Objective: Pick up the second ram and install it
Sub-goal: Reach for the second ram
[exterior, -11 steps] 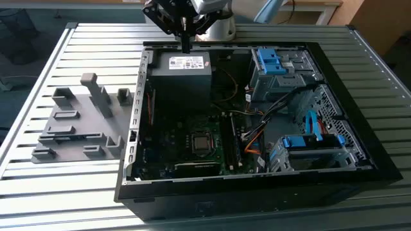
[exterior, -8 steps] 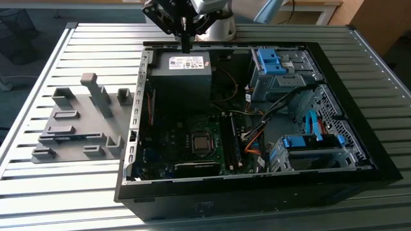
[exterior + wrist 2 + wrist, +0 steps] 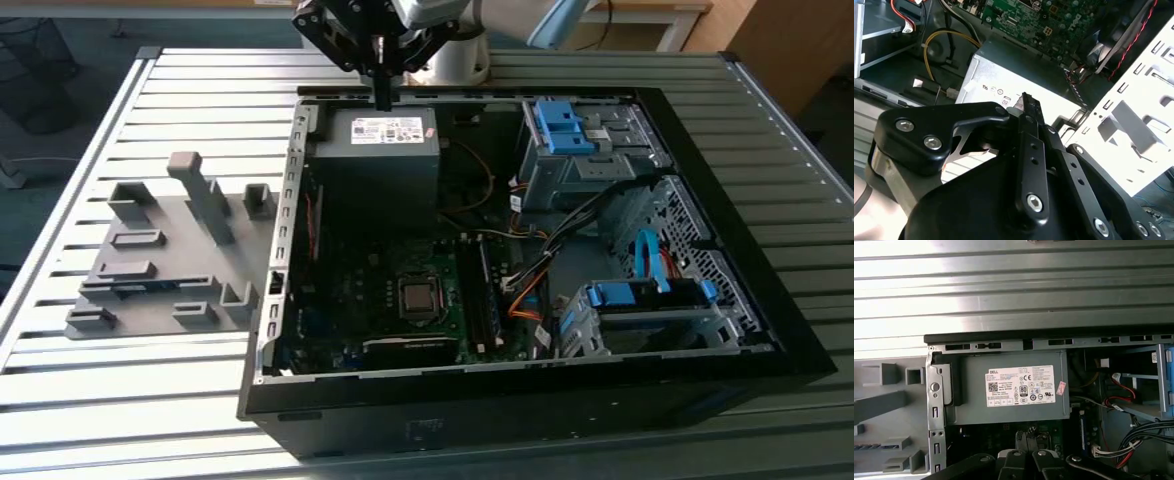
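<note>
Black tool (image 3: 383, 95), fingers together, over power supply (image 3: 378, 160) edge beside case rim (image 3: 1054, 336).

In the first wrist view the picture's edge cuts off the gripper (image 3: 1030, 441) and the computer case (image 3: 1004, 345).

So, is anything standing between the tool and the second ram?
Yes. The tool hangs over the power supply, while the second ram sits on the motherboard inside the computer. The power supply stands between them.
</note>
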### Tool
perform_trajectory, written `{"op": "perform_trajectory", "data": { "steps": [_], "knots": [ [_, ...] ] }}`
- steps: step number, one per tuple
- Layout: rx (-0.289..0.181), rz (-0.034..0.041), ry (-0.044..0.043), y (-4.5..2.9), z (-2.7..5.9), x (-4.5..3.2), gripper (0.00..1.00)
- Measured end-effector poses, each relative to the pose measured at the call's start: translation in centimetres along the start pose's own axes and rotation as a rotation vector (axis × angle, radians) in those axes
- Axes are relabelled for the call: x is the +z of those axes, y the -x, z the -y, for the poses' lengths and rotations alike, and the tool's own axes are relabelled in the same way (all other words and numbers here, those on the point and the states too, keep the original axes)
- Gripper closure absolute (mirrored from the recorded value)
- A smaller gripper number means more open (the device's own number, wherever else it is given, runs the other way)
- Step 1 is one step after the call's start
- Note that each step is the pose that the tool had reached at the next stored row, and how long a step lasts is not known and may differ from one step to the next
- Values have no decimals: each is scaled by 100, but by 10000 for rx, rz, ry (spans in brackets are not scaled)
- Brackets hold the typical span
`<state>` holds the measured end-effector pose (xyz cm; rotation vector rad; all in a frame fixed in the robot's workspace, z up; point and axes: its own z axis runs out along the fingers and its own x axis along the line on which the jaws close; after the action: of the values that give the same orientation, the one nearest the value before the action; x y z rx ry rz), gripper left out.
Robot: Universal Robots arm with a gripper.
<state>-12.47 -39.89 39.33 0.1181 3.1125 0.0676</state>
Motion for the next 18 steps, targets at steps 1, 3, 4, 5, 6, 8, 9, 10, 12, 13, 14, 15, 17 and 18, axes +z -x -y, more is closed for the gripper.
{"op": "perform_trajectory", "data": {
  "steps": [1,3,4,5,6,8,9,10,12,13,14,15,17,18],
  "knots": [
    [0,0,0,-3,0,0,89],
    [-2,-1,-1,-6,1,0,89],
    [0,0,0,-8,1,0,89],
    [-1,0,0,-10,1,0,89],
    [-1,0,0,-11,1,0,89],
    [-1,0,0,-17,1,0,89],
    [-1,0,0,-19,1,0,89],
    [-1,0,0,-21,2,0,89],
    [-2,0,0,-24,2,0,89],
    [-2,0,0,-24,2,0,89],
    [-2,0,1,-24,2,0,89],
    [0,0,0,-25,2,-1,89],
    [-1,0,0,-25,2,-1,89],
    [-1,0,0,-26,2,-1,89]
  ]
}}
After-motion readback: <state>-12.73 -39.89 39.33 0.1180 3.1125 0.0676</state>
